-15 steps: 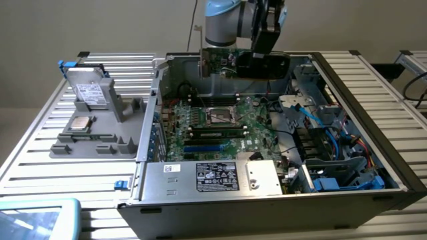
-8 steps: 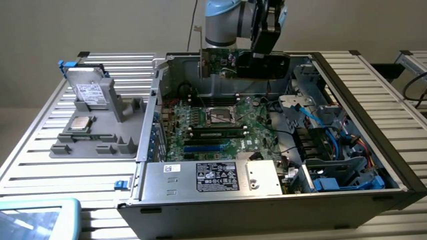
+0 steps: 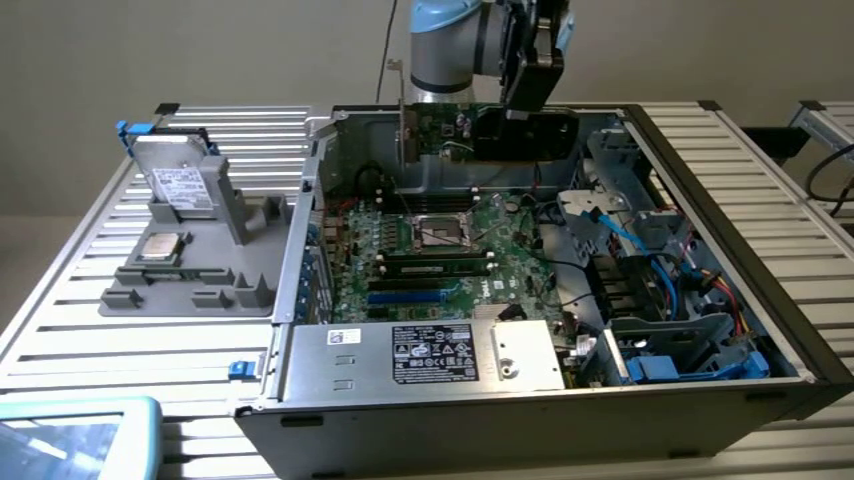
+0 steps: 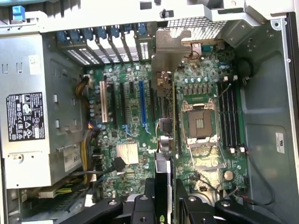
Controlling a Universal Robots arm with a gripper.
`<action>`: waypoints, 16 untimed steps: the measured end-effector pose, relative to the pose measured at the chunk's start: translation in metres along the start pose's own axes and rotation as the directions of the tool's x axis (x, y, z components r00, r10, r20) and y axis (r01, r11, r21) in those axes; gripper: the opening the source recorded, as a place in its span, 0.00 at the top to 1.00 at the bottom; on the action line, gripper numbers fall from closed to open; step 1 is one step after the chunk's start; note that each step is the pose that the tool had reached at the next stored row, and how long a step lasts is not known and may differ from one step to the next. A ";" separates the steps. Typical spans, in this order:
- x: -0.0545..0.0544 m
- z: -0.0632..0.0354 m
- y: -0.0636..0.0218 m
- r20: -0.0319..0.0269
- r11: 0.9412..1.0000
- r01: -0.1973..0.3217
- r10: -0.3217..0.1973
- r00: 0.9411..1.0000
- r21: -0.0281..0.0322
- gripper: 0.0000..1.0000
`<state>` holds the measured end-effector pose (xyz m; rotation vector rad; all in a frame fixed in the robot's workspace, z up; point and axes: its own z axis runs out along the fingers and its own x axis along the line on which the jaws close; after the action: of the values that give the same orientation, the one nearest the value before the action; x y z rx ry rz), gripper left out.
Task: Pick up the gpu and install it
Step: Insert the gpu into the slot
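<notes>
The gpu (image 3: 447, 132) hangs upright over the far end of the open computer case (image 3: 694, 180), green board side showing and its thin silver bracket (image 3: 400, 100) pointing toward the exterior view's left. My gripper (image 3: 527, 118) is shut on the card from above. In the wrist view the gpu (image 4: 164, 135) is seen edge-on, running from between my fingers (image 4: 149, 198) out to its bracket (image 4: 170, 49). It hovers above the motherboard (image 4: 205, 84), roughly in line with the expansion slots, near the blue slot (image 4: 142, 105). It is clear of the board.
The power supply (image 3: 441, 355) fills the case's near end, with cables and blue drive bays (image 3: 667, 340) on the exterior view's right. A grey holder (image 3: 187, 280) carrying a drive (image 3: 176, 185) and a processor (image 3: 160, 248) stands on the slatted table (image 3: 80, 330).
</notes>
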<state>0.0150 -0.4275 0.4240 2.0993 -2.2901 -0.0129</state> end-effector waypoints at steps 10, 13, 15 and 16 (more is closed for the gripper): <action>-0.002 0.0072 0.0108 -0.019 0.999 0.033 -0.033 0.999 0.003 0.73; -0.002 0.0085 0.0165 -0.019 0.999 0.038 -0.038 0.999 0.003 0.73; -0.002 0.0098 0.0204 -0.019 0.999 0.042 -0.042 0.999 0.003 0.73; -0.001 0.0104 0.0224 -0.019 0.999 0.044 -0.044 0.999 0.003 0.73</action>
<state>-0.0075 -0.4244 0.4143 2.1419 -2.2347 0.0100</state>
